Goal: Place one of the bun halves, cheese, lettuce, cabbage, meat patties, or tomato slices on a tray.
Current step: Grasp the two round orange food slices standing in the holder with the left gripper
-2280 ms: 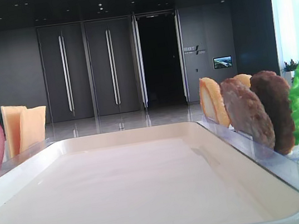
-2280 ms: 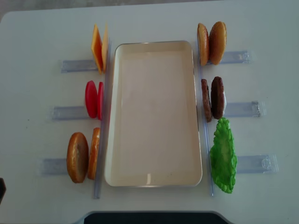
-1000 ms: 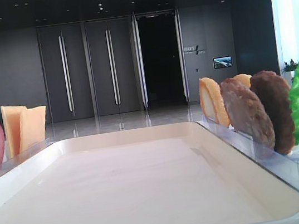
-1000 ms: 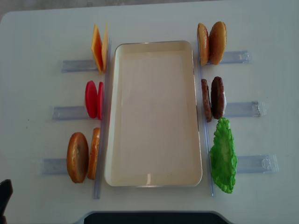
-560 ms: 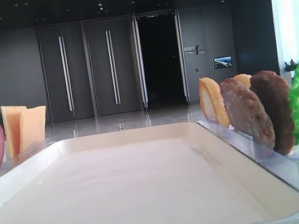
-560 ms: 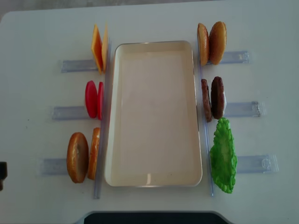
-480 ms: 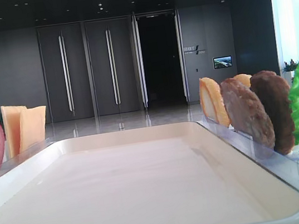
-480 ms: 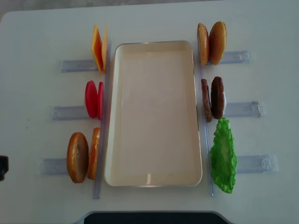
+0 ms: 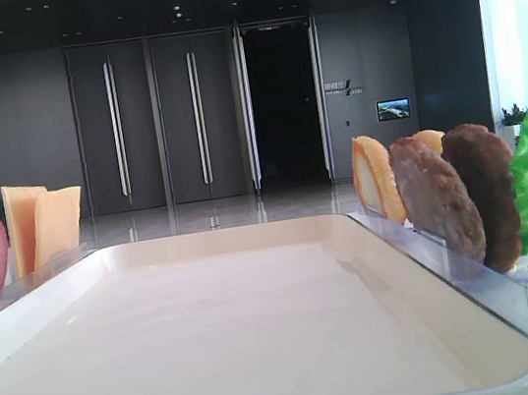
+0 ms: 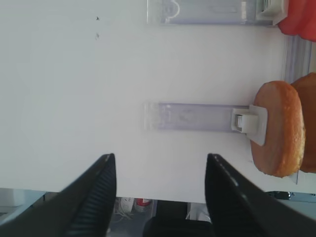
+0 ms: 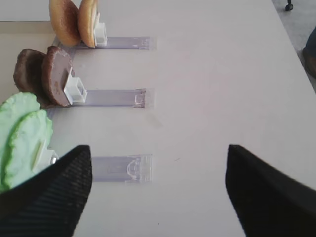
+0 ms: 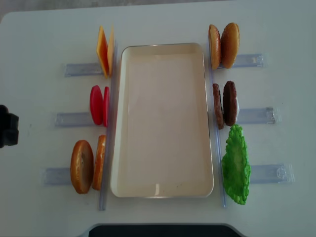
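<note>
Left claw [image 10: 158,197] gaping wide and empty near the bench's left edge, nearest bun halves [image 10: 276,129] standing on edge beyond its tips, toward the tray [image 12: 163,187].

- tray [image 12: 163,190] sits mid-table
- left of it: cheese [image 12: 103,50] at the back, tomato [image 12: 99,105], buns [image 12: 87,166] up front
- right: buns [image 12: 224,45], patties [image 12: 225,104], lettuce [image 12: 236,166]
</note>
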